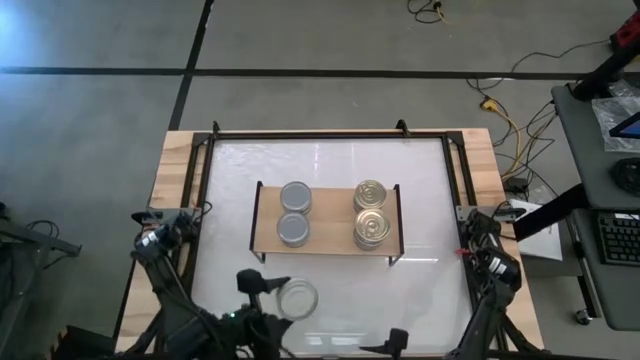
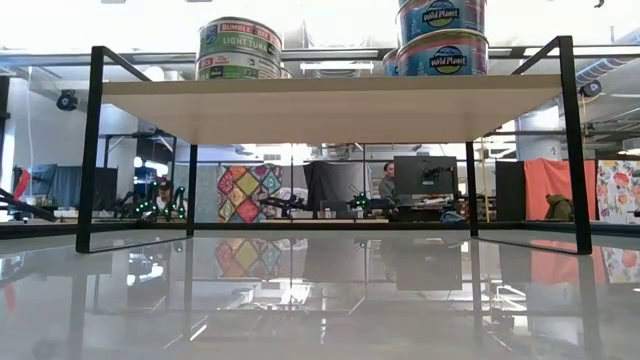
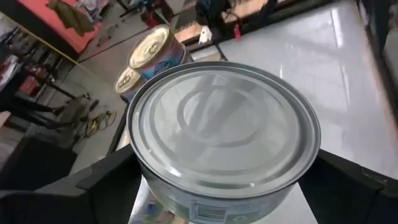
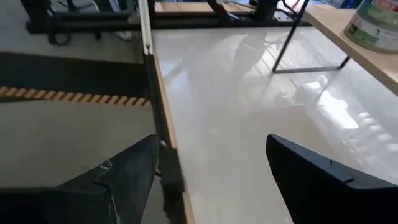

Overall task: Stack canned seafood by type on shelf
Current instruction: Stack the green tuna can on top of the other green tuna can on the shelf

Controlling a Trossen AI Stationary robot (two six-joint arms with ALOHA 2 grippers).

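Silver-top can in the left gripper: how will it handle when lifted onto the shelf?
The silver-top can looks rigid metal, so it likely won't deform between the left gripper fingers. Its smooth glossy wall may slip under a light grip. Squat and flat-topped, it should sit stably on the cans already on the shelf, unlikely to tip.

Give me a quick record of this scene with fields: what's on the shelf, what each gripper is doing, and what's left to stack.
shelf: silver-top cans on its left, gold-top cans on its right
left gripper: near front table edge, jaws closed around a silver-top can
right gripper: open, empty, over the white tabletop
left to stack: the held can, not yet on the shelf
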